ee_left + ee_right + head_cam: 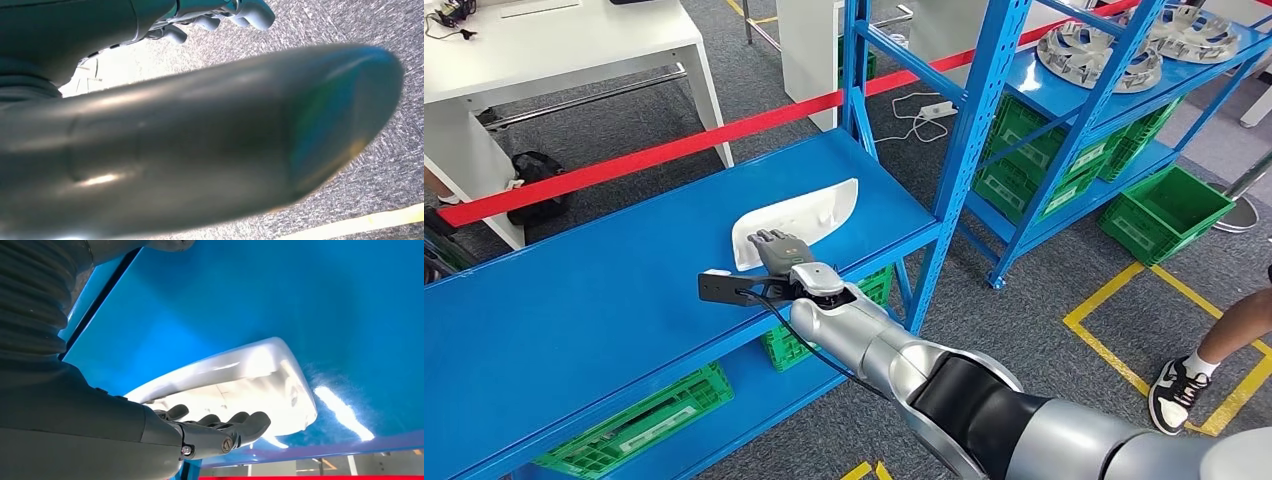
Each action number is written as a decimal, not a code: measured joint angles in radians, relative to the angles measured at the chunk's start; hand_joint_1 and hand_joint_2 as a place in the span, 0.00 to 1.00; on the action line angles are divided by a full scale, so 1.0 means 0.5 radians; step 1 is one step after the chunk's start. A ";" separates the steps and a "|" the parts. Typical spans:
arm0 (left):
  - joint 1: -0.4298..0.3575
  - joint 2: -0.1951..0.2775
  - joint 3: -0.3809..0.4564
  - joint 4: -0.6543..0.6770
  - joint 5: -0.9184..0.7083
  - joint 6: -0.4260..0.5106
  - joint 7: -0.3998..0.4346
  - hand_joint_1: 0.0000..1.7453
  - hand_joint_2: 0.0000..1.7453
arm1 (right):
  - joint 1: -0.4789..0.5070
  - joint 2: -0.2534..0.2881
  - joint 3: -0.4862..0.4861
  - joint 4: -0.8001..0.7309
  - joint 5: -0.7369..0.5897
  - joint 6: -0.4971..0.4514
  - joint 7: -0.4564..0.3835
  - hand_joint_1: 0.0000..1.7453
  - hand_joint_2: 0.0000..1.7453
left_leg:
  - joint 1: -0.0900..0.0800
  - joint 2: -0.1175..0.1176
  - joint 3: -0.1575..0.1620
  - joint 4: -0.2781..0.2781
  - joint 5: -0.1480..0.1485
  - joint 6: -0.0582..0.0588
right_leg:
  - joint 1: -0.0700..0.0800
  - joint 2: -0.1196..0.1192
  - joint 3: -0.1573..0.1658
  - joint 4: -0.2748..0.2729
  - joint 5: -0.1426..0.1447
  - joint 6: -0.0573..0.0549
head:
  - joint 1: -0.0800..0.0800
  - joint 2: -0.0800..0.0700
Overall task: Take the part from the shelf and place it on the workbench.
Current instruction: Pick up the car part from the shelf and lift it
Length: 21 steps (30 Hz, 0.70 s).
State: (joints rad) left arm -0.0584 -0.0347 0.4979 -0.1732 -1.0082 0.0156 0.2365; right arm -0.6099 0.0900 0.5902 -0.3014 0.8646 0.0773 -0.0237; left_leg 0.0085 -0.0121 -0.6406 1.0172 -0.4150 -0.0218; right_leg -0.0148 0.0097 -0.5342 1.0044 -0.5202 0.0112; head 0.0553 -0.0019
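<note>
The white part (796, 222) on the blue shelf (604, 300) looks light, stiff, slippery; right hand (779, 250) fingers (240, 422) spread, grasping nothing; hook its near rim

Head view: from high on the robot, facing forward and down over the long blue metal shelf top (604, 300), blue steel racks beyond.
Right wrist view: close behind the right hand (220, 430), low over that same blue surface.
Left wrist view: pointed at grey speckled carpet (350, 30), very near.
Shared: the white moulded plastic part (799, 220) (240, 380), head and right wrist.
</note>
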 joint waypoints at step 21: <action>0.023 -0.010 0.052 0.001 0.036 0.011 -0.042 0.00 0.00 | -0.041 -0.119 0.059 0.035 0.097 -0.070 0.230 1.00 1.00 | -0.001 0.000 0.000 0.000 0.000 0.000 | -0.001 0.000 0.000 0.000 0.000 0.001 | 0.000 0.000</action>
State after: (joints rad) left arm -0.0469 -0.0398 0.5242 -0.1728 -0.9903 0.0210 0.2156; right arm -0.6304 0.0307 0.6195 -0.2841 0.9134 0.0423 0.0912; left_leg 0.0081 -0.0123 -0.6406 1.0171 -0.4150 -0.0217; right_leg -0.0151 0.0096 -0.5341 1.0043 -0.5201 0.0115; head 0.0553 -0.0019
